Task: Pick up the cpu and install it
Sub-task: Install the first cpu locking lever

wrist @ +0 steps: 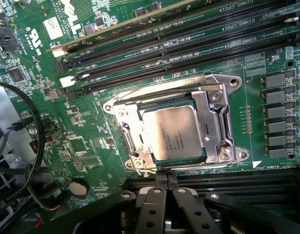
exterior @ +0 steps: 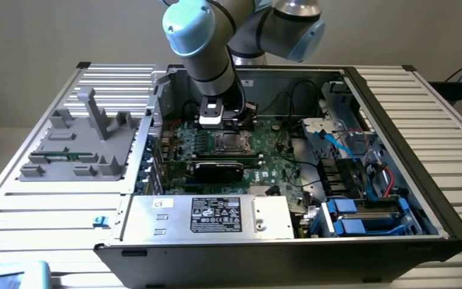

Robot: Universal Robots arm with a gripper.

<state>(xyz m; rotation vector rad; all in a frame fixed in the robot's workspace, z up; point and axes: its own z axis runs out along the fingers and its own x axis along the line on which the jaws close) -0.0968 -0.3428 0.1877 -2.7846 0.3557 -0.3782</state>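
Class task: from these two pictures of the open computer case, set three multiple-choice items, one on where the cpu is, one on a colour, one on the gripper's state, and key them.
1. Where is the cpu?
A. on the grey tray outside the case
B. in the socket frame on the motherboard
C. between the fingers

2. The motherboard's colour?
A. green
B. red
C. white

3. The gripper is
A. wide open
B. shut on a cable
C. shut, holding nothing

Key: 1 B, its silvery top sits inside the metal frame; 2 A, the board is green throughout; 3 C, the fingertips meet beside the socket with nothing between.
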